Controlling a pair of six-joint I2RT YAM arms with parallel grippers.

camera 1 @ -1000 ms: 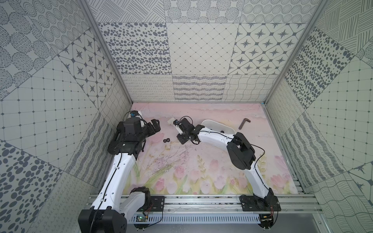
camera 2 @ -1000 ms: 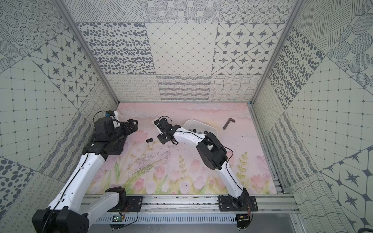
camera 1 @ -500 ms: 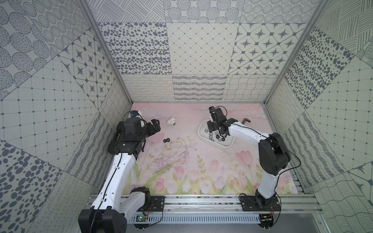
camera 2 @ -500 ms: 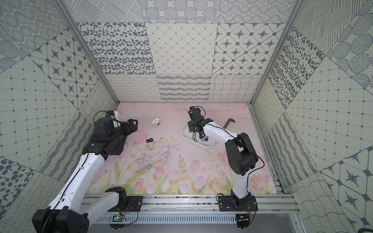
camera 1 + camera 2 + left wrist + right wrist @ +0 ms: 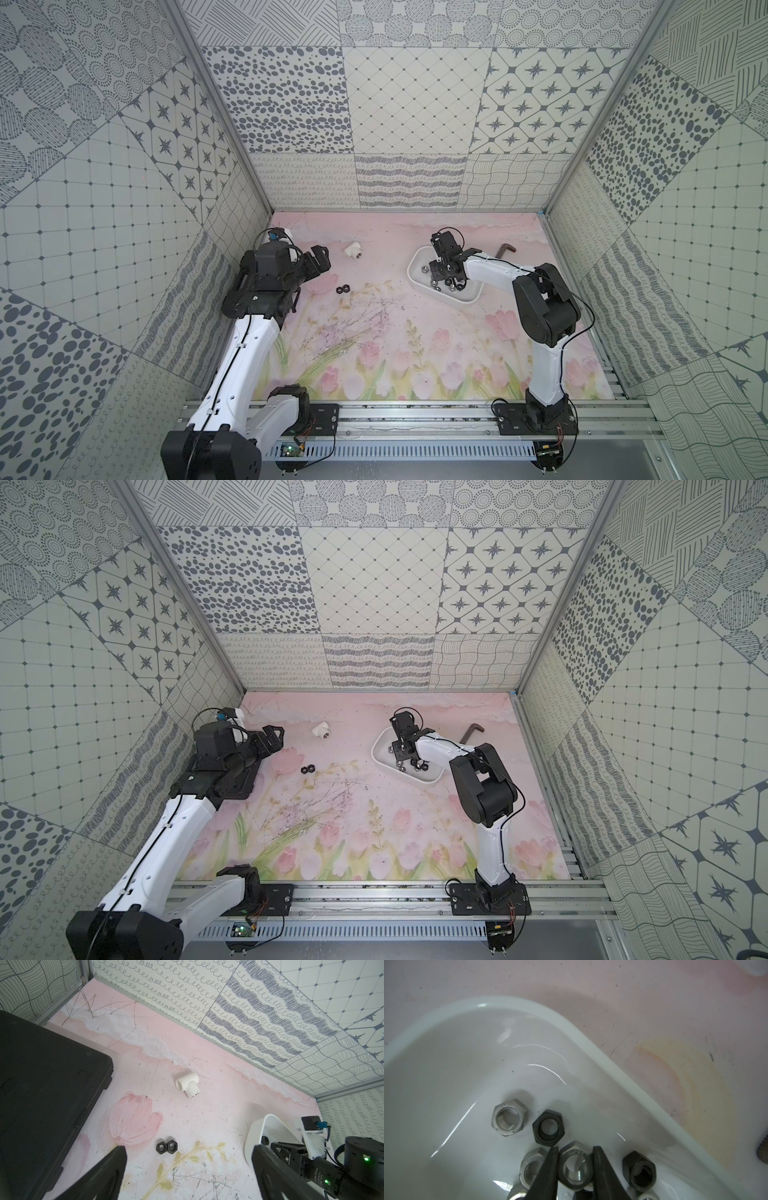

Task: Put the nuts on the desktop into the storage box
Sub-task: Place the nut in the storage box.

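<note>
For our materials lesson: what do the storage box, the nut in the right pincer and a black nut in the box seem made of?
Storage box: probably plastic, white and glossy, with curved highlights. Held nut: bare grey metal, dull sheen, threads, stamped marks. Black nut: likely metal with a matte dark coating.

This is a robot test cell in a laboratory, not a home or a shop. In both top views, walls [image 5: 411,104] made of printed pattern panels close three sides, and bare metal posts [image 5: 217,104] hold them. Along the lower edge of the frame a metal rail [image 5: 415,419] carries two white and black arms [image 5: 245,353], with open cables and a small circuit board [image 5: 291,449]. The desktop [image 5: 415,353] is a scratched sheet printed with tulips. On it lie nuts [image 5: 341,289], a white pipe fitting [image 5: 353,250], a dark hex key and a white box [image 5: 419,257], among other things.
</note>
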